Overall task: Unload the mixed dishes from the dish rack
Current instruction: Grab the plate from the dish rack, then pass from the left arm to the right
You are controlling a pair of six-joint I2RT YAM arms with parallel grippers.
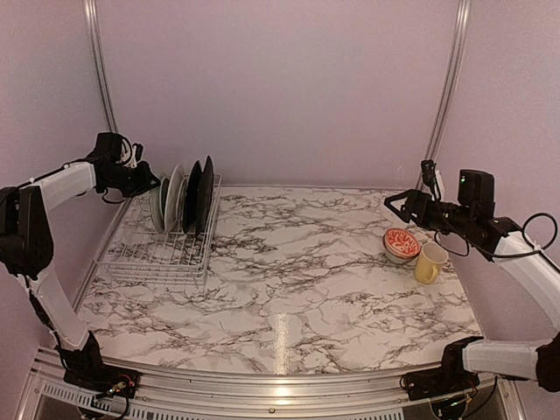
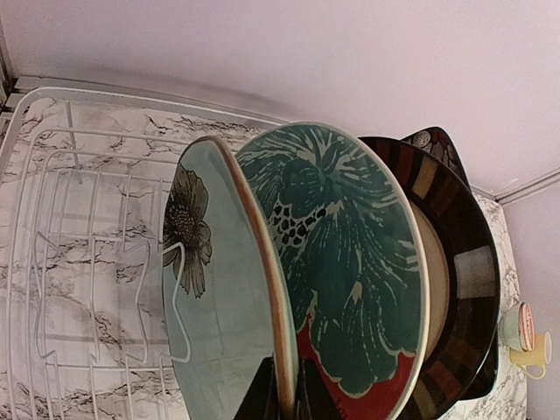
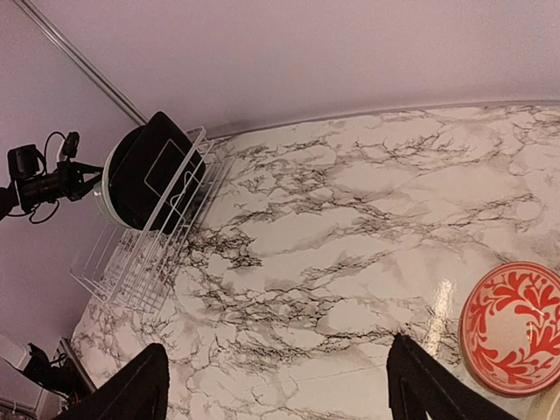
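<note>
The dish rack [image 1: 157, 254] stands at the table's far left. Upright in its slots are a pale green bowl [image 1: 158, 203], a red plate with teal leaves [image 1: 175, 197] and black plates [image 1: 203, 192]. My left gripper [image 1: 150, 185] is at the rack's far-left end. In the left wrist view the gripper [image 2: 287, 394] has a finger on each side of the pale green bowl's [image 2: 219, 289] rim, beside the red plate [image 2: 350, 262]. My right gripper [image 1: 394, 203] is open and empty above the table, near the red-and-white bowl [image 1: 402, 242] and yellow mug [image 1: 429, 262].
The rack's front half [image 2: 79, 262] holds no dishes. The bowl [image 3: 512, 324] and mug stand on the marble table [image 1: 289, 289] at the right. Purple walls close in the back and both sides. The right wrist view shows the rack [image 3: 131, 262] far off.
</note>
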